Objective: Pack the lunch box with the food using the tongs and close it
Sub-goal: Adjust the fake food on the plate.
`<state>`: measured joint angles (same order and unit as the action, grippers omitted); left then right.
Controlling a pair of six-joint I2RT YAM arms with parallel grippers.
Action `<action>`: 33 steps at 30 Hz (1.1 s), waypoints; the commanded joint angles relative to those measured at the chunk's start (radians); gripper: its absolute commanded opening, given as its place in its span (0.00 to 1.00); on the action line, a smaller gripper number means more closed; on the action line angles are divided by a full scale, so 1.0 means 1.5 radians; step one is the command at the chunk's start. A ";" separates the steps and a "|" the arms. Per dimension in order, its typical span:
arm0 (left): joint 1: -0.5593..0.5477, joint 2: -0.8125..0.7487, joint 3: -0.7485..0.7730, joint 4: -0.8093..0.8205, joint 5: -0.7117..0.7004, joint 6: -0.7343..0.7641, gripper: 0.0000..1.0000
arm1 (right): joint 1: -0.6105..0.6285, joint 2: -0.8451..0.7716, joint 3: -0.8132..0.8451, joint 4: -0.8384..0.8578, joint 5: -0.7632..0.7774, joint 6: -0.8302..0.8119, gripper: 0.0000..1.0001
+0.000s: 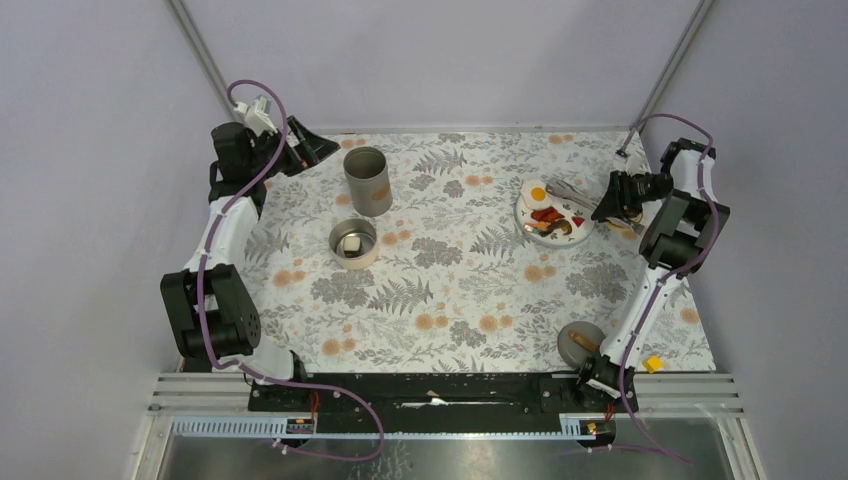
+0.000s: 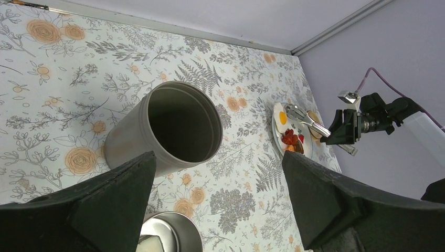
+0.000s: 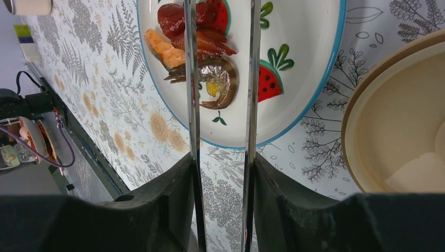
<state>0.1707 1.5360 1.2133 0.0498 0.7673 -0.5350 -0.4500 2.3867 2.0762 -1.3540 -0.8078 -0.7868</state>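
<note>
Silver tongs (image 3: 252,79), two thin parallel arms, red, orange food (image 3: 170,18), white plate (image 3: 309,52)

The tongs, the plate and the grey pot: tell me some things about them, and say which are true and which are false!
1. The right gripper holds the tongs in its jaws. True.
2. The left gripper has its jaws shut. False: they stand wide open, holding nothing.
3. The fried egg lies on the plate. True.
4. The tall grey container has a lid on. False: its top is open.
5. The tongs point away from the plate. False: their arms reach over it, above the food.
</note>
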 commanded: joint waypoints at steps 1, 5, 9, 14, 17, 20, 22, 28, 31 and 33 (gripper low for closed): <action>-0.004 -0.013 0.023 0.021 0.016 -0.006 0.99 | 0.006 0.015 0.043 -0.053 -0.036 -0.034 0.46; -0.007 -0.008 0.027 0.021 0.014 -0.009 0.99 | 0.008 0.025 0.042 -0.081 -0.047 -0.063 0.45; -0.009 -0.004 0.033 0.021 0.013 -0.012 0.99 | 0.009 0.008 0.014 -0.082 -0.056 -0.078 0.42; -0.013 0.000 0.037 0.021 0.011 -0.014 0.99 | 0.008 -0.008 -0.013 -0.082 -0.066 -0.092 0.39; -0.013 -0.001 0.036 0.021 0.010 -0.016 0.99 | 0.005 -0.013 -0.023 -0.083 -0.081 -0.094 0.37; -0.014 -0.001 0.032 0.021 0.009 -0.013 0.99 | 0.003 -0.013 -0.024 -0.083 -0.087 -0.094 0.36; -0.015 -0.001 0.029 0.021 0.008 -0.011 0.99 | -0.001 -0.014 -0.021 -0.083 -0.091 -0.092 0.35; -0.018 -0.004 0.025 0.015 0.010 -0.006 0.99 | -0.016 -0.023 -0.004 -0.083 -0.104 -0.081 0.29; -0.018 -0.004 0.029 0.015 0.007 -0.006 0.99 | -0.018 -0.027 0.001 -0.085 -0.104 -0.078 0.21; -0.018 -0.003 0.031 0.013 0.007 -0.006 0.99 | -0.023 -0.029 0.003 -0.084 -0.106 -0.077 0.14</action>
<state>0.1486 1.5383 1.2243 0.0444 0.7670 -0.5507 -0.4725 2.4207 2.0411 -1.4406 -0.9184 -0.8974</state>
